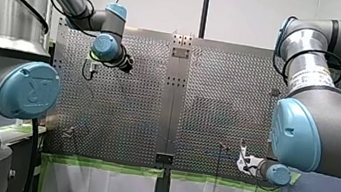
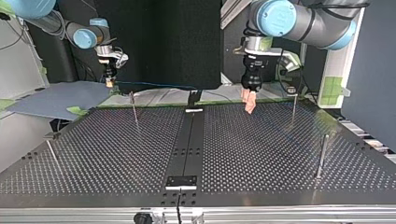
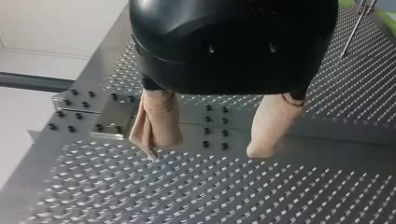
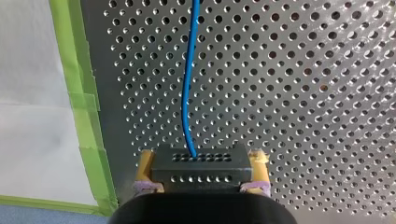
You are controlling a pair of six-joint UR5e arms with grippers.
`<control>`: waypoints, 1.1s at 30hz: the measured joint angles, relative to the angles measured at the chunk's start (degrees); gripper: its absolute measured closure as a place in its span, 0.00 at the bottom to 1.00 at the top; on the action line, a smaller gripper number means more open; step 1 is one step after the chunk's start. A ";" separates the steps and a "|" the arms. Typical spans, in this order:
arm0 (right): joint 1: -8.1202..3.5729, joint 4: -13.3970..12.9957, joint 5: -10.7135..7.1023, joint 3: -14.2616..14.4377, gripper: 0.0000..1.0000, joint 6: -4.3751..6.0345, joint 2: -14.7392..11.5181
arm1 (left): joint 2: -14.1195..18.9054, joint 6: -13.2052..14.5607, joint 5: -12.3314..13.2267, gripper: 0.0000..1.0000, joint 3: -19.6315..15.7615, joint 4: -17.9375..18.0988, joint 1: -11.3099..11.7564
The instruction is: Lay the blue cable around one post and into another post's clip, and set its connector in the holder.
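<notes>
My right gripper (image 4: 201, 186) is shut on a black connector (image 4: 200, 167), its yellow pads (image 4: 145, 164) pressed on both sides. From the connector a blue cable (image 4: 189, 79) runs ahead over the perforated plate. At the top view's far left, this gripper (image 2: 109, 83) hangs past the table's far edge, and the cable (image 2: 159, 85) trails toward the middle. My left gripper (image 3: 210, 151) is open, and nothing lies between its beige pads (image 3: 156, 123). It hovers over the plate (image 2: 250, 103) right of centre. Thin posts (image 2: 134, 109) (image 2: 293, 109) stand near the far edge.
Two more posts (image 2: 321, 156) (image 2: 51, 153) stand nearer the top view's front corners. A dark centre strip (image 2: 189, 140) with a black block (image 2: 182, 182) splits the table. Green tape (image 4: 88, 126) edges the plate beside white sheeting.
</notes>
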 joint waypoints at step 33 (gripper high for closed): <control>-0.57 1.20 1.16 -0.03 1.00 -1.94 -0.04 | -19.83 -8.81 -2.42 0.00 -8.61 19.82 -19.82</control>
